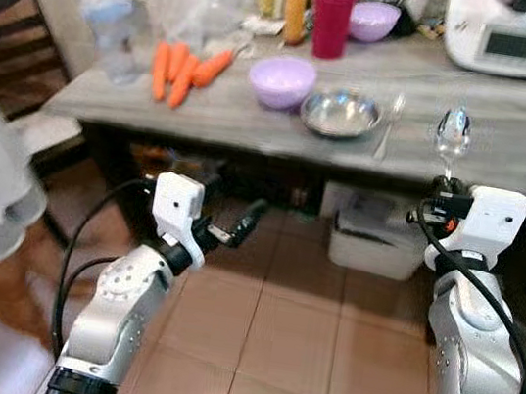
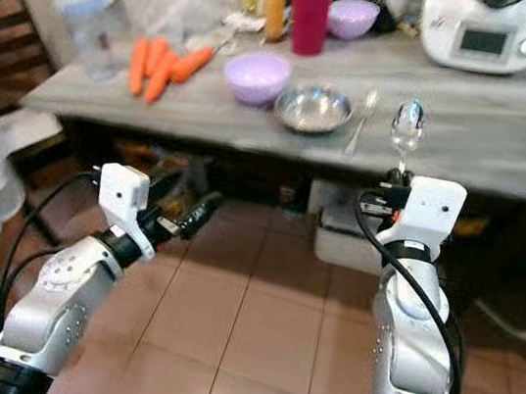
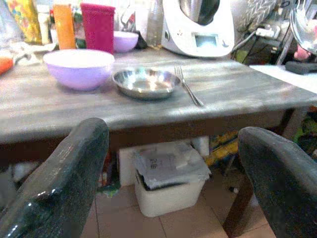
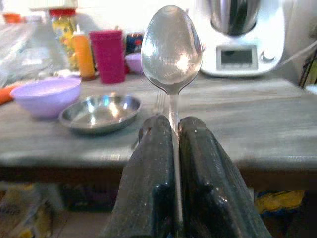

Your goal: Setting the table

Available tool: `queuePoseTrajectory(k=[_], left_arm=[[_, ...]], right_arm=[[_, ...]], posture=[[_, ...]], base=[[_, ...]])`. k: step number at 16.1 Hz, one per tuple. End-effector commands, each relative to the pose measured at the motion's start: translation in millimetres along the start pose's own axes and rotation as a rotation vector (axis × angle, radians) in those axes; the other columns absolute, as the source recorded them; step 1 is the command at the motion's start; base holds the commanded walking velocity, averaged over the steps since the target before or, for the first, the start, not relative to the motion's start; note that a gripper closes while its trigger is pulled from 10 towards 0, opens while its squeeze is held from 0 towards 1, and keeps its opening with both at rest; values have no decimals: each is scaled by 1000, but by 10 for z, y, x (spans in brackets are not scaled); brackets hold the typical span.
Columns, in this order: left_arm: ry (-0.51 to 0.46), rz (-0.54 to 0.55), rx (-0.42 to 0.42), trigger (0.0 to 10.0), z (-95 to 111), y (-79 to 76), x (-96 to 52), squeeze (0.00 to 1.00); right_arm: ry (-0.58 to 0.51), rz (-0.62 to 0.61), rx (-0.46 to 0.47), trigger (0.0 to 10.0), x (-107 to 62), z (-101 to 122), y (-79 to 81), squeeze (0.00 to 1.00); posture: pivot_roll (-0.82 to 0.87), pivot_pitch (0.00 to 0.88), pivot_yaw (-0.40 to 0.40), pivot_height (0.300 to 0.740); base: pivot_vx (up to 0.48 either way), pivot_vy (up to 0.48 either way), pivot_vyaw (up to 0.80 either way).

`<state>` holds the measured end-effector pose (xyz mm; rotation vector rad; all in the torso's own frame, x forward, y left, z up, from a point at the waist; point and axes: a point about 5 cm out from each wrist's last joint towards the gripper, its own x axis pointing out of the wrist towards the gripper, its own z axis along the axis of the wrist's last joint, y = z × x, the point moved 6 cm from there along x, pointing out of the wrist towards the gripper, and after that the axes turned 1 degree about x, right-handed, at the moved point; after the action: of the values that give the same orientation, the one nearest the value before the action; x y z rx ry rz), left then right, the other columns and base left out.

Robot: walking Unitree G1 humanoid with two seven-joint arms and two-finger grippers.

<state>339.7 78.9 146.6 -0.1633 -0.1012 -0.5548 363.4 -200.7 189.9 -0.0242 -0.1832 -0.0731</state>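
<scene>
Floor tiles [image 1: 293, 330] lie nearest, where the left gripper [image 1: 236, 225] hangs with fingers spread wide, holding nothing, before a white bin [image 3: 168, 176] under the table [image 1: 508, 145]. The right gripper [image 4: 173, 148], raised at the table's edge, pinches the spoon [image 4: 172, 47] upright by its handle, bowl above the fingertips. Beyond it a fork [image 1: 390, 124] lies just beside the steel bowl [image 1: 341, 113], then a lilac bowl [image 1: 281, 80], carrots [image 1: 185, 71], and farthest, a white kitchen machine [image 1: 511, 31].

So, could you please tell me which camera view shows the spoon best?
The right wrist view: the spoon stands large and sharp, its handle pinched in the right end effector. Both eye views show it small above that wrist; the left wrist view catches its bowl at the edge.
</scene>
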Motion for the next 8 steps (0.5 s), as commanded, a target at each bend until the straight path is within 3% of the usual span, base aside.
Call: queuePoseTrajectory(k=[1,8], left_arm=[[8,21,19,10000,8,87,-47,0],[8,20,19,10000,6,86,-46,0]], right_arm=[[-25,21,15,10000,13,72,92,0],[-26,21,15,10000,15,71,91,0]], posture=[[-212,75,89,740],[-213,72,87,740]], base=[[480,0,0],[480,0,0]])
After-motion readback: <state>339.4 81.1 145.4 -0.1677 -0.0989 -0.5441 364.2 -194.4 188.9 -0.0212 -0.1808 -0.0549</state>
